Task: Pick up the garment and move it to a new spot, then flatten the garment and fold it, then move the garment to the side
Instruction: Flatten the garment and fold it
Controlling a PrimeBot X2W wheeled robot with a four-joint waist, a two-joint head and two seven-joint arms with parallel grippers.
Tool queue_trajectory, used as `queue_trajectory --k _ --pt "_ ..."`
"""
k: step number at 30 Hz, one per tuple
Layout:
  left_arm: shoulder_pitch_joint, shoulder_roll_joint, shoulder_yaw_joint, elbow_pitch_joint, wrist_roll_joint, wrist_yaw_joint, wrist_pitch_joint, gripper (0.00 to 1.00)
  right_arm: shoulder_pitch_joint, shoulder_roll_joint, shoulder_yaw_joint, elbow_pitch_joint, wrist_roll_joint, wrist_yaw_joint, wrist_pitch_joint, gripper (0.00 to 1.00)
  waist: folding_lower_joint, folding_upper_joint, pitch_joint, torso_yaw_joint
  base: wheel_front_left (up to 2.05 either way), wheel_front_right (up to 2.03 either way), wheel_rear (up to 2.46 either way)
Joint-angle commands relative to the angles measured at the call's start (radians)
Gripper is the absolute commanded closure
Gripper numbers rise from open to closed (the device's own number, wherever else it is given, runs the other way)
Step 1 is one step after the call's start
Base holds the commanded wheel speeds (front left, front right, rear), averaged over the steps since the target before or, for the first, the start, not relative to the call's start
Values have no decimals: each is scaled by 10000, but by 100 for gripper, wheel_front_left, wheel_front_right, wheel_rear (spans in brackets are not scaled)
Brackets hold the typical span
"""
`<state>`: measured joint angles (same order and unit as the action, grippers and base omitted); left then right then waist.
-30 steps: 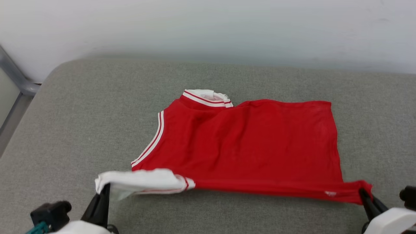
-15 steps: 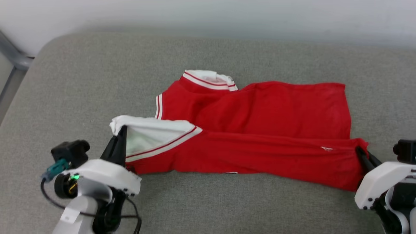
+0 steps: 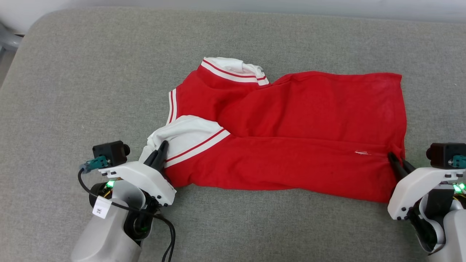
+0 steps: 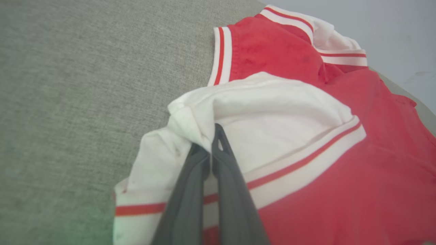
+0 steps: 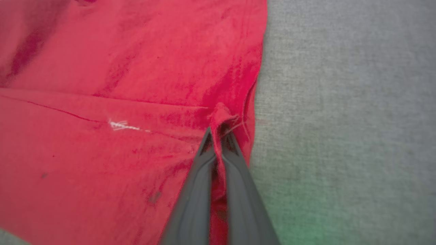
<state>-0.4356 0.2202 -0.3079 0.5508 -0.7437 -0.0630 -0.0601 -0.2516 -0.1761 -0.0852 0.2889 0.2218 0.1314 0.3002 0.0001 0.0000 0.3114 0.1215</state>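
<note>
1. Grey woven fabric surface (image 3: 91, 72), padded look, rounded corner at far left, bare cloth showing on all sides of the load
2. One thing lies on it: red garment (image 3: 291, 109), spread crosswise approx mid-surface, neck end to the left, straight edge to the right
3. collar (image 3: 233, 71), white w/ red stripes, at garment's far-left end
4. Near long edge folded over onto the rest; fold line runs left-right
5. white sleeve (image 3: 185, 133) w/ red-striped trim sits atop the red at near left
6. Red cloth creased, not fully flat; sm white thread mark (image 3: 362, 153) nr right end
</note>
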Motion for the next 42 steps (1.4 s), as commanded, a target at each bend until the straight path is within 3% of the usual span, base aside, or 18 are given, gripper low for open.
queue_trajectory --k 1,2,3,9,14,18,22,25,30,35,39,41,42 --pt "-182 16 -1 127 -54 -89 -5 71 -45 12 87 224 82 -14 -70 0 -1 0 11 -18 0 0 0" --pt "-223 9 -27 260 -64 -144 -5 40 -59 -14 180 259 63 -14 -273 0 -1 0 3 -32 0 0 0" --pt "-261 5 -39 312 -47 -165 -91 0 -61 -25 207 210 45 -14 -585 0 -1 0 -11 -43 0 0 0" --pt "-414 351 167 292 84 -49 -580 0 153 232 144 -480 18 -11 -2774 0 -1 0 -291 -197 0 0 0" --pt "-132 1009 331 -281 -61 0 -6 0 417 498 23 -947 -106 -11 -3456 0 -1 0 -617 -403 0 0 0" --pt "11 1570 364 -794 -286 -32 999 0 588 658 -34 -1209 -194 -11 -3372 0 -1 0 -752 -505 0 0 0" --pt "317 2431 393 -1652 -928 34 3154 0 802 841 -49 -1637 -286 -11 -3164 0 -1 0 -804 -670 0 0 0" --pt "741 3029 560 -2388 -1546 339 4653 0 898 959 -35 -1857 -264 -11 -3067 0 -1 0 -759 -834 0 0 0" --pt "1392 3507 757 -3360 -2437 1035 6438 0 888 1073 -13 -2032 -190 -11 -2986 0 -1 0 -577 -1078 0 0 0" --pt "1841 3368 618 -3525 -2802 1363 7103 0 719 1127 -12 -2032 -100 -11 -2918 0 -1 0 -331 -1284 0 0 0" --pt "1937 3028 279 -3196 -2991 1307 7442 0 687 1144 -109 -1951 -2 -11 -2726 0 -1 0 -182 -1371 0 0 0" --pt "1958 2845 75 -2978 -3028 1254 7575 42 676 1111 -140 -1925 62 -11 -2540 0 -1 0 -131 -1385 0 0 0" --pt "1923 2775 14 -2926 -3007 1201 7553 100 668 1044 -144 -1920 120 -11 -2412 0 -1 0 -122 -1392 0 0 0"
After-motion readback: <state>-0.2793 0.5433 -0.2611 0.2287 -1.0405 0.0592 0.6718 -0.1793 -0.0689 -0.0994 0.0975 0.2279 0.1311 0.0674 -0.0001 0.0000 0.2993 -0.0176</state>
